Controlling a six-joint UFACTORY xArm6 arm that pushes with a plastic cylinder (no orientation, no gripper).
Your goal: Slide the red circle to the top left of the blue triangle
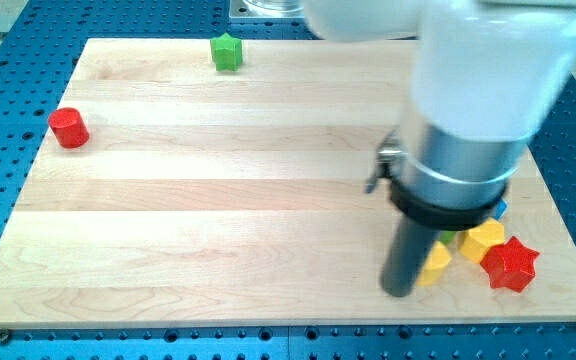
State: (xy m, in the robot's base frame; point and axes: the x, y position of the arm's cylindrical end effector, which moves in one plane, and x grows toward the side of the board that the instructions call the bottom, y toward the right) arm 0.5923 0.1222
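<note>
Camera view: my tip (400,291) touches a yellow block (435,264) at lower right, far from the red circle (68,128); no jaws fitted.

Two red blocks: circle (68,128), star (512,264); two yellow blocks (484,240) (435,264); one green star (227,52)

green star (227,52) at the board's (218,230) top edge; two yellow blocks (484,241) and a red star (512,264) clustered bottom right.
</note>
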